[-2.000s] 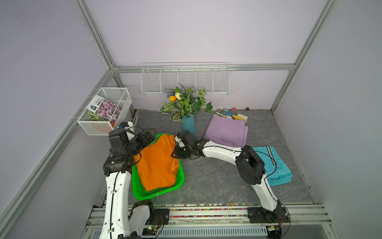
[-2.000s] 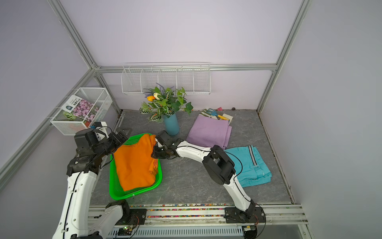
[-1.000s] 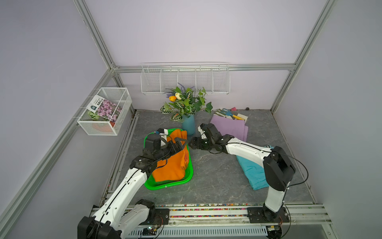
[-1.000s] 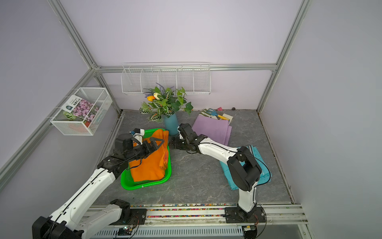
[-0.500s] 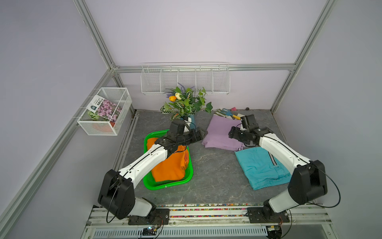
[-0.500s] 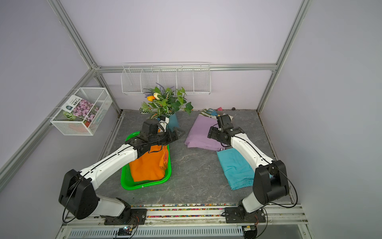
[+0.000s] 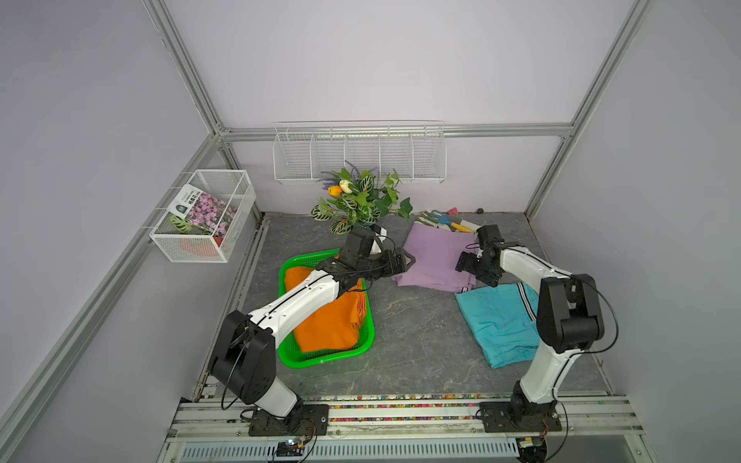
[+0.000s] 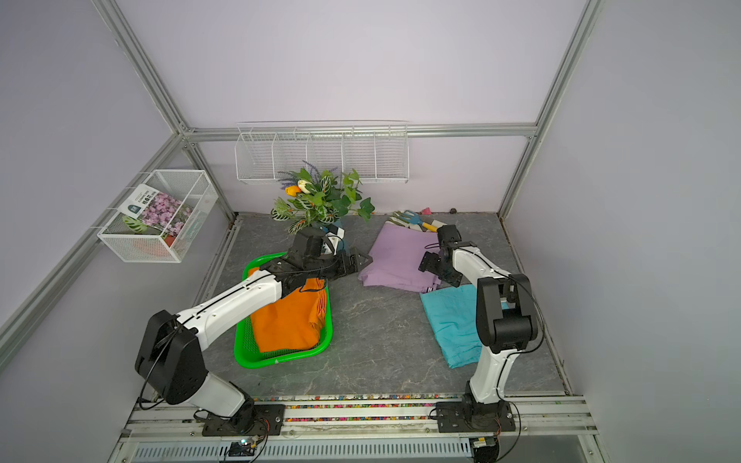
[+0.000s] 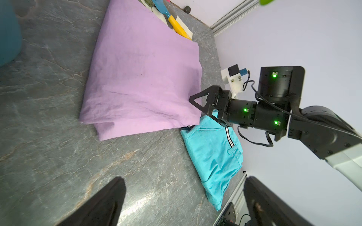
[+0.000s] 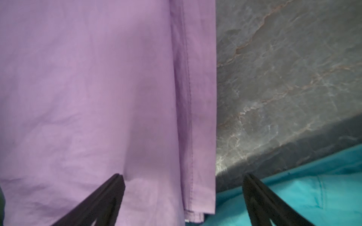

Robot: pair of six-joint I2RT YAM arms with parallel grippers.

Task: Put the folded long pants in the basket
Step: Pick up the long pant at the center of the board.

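Folded long pants, three pairs. My left hand (image 9: 184, 179) gapes empty, just beside the lilac pair (image 7: 435, 256); my right hand (image 10: 183, 177) gapes empty at its opposite edge. Lilac pair lies flat on the counter (image 7: 413, 320), touching the teal pair (image 7: 501, 320). Orange pair (image 7: 333, 324) lies in the basket (image 7: 320, 362).

In a top view the left arm (image 7: 296, 302) rises from its base at the lower left of the frame. It bends sharply at the elbow, the forearm reaching up and right toward the centre. The left hand (image 7: 403, 262) points to the right, its fingers (image 9: 105, 203) spread wide with nothing between them. The right arm (image 7: 569, 316) stands upright at the lower right, elbow high, forearm angling up and left. The right hand (image 7: 473, 272) tips downward toward the centre, its jaws parted wide and empty.
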